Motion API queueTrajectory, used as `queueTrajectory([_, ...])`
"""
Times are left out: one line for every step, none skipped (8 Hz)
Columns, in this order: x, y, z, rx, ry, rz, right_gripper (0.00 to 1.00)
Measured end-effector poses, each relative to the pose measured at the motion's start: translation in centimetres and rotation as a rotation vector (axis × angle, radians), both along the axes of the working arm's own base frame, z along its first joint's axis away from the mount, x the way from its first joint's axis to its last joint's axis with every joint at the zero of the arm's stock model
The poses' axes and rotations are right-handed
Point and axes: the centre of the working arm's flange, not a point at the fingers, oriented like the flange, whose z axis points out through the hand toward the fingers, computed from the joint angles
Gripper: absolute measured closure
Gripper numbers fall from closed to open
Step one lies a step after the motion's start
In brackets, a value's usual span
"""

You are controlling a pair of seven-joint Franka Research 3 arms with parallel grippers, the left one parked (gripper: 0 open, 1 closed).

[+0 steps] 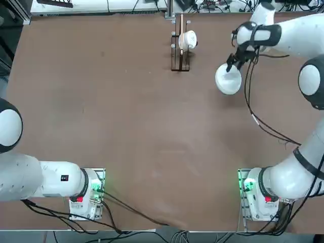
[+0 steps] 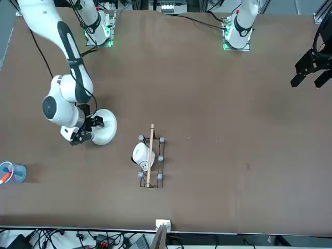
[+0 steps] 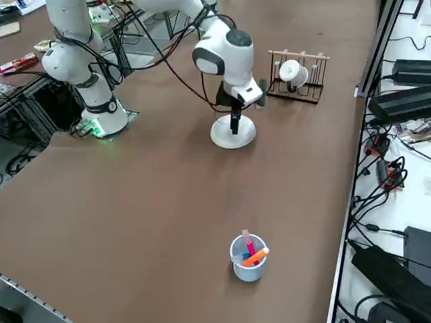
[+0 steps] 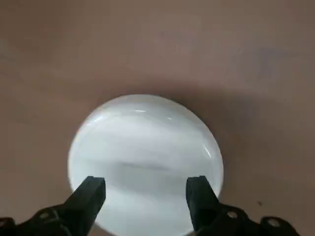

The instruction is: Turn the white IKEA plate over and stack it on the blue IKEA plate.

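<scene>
The white IKEA plate (image 1: 228, 81) (image 2: 106, 128) (image 3: 233, 136) lies on the table at the far right, and in the right wrist view it (image 4: 145, 142) shows a smooth domed face, bottom up. My right gripper (image 1: 234, 62) (image 2: 91, 129) (image 3: 234, 121) (image 4: 145, 189) hangs just above the plate's edge, pointing down. It is open, and its two dark fingers (image 4: 91, 192) stand well apart over the plate with nothing held between them. No pale blue IKEA plate shows in any view; whether one lies under the white plate cannot be told.
A wooden rack (image 1: 180, 48) (image 2: 150, 158) (image 3: 296, 70) holding a small white cup stands at the far middle of the table. A clear bluish cup (image 2: 13, 173) (image 3: 248, 257) with an orange piece sits near the right edge. Cables trail from the right arm.
</scene>
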Motion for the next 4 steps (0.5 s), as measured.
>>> queueTrajectory([0.7, -0.2, 3.7, 0.002, -0.011, -0.013, 0.0])
queueTrajectory([0.9, -0.6, 7.5, -0.012, -0.019, -0.033, 0.0])
queueTrajectory([1.0, -0.8, 11.1, -0.037, -0.022, -0.068, 0.0])
queueTrajectory([0.9, -0.8, 14.9, -0.059, -0.031, -0.108, 0.0])
